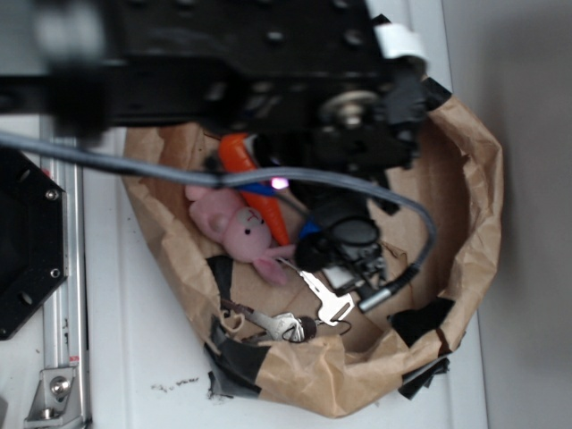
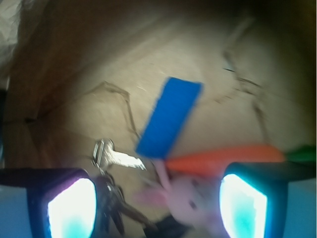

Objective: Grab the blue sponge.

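The blue sponge lies flat and aslant on the brown paper floor of the bag, above and ahead of my fingers in the wrist view. In the exterior view only a small blue sliver of it shows beside the arm. My gripper is open, its two glowing fingers wide apart, with nothing between them but the pink toy and the keys below. In the exterior view the gripper hangs low inside the bag, over its middle.
An orange toy carrot lies touching the sponge's near end; it also shows in the exterior view. A pink plush toy and a bunch of keys lie close by. The brown paper bag's walls ring everything.
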Controlling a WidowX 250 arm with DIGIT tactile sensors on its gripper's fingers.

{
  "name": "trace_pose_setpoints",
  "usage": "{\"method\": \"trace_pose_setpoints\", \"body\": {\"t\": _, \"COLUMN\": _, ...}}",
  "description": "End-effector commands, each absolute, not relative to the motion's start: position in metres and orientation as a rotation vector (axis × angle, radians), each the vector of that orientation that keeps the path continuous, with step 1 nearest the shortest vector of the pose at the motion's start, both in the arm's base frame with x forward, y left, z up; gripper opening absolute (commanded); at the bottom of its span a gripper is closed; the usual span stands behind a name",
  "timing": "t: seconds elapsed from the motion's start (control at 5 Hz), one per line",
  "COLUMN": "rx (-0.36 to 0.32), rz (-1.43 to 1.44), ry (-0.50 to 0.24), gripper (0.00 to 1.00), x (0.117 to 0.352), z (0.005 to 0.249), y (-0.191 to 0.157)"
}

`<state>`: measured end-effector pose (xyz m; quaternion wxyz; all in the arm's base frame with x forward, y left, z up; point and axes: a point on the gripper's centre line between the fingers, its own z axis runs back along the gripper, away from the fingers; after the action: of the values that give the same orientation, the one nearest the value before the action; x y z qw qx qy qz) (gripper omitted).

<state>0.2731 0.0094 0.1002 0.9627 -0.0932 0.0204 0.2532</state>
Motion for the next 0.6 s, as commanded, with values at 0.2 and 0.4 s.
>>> {"method": "trace_pose_setpoints", "body": {"t": 0.2, "rx": -0.085, "rz": 0.504, "ry": 0.109, "gripper": 1.0, "x": 0.293, "z": 0.024, "y": 0.009}}
{"method": "trace_pose_setpoints", "body": {"t": 0.4, "rx": -0.044, "rz": 0.521, "ry": 0.129, "gripper": 0.95, "x": 0.29, "z": 0.011, "y": 0.009}}
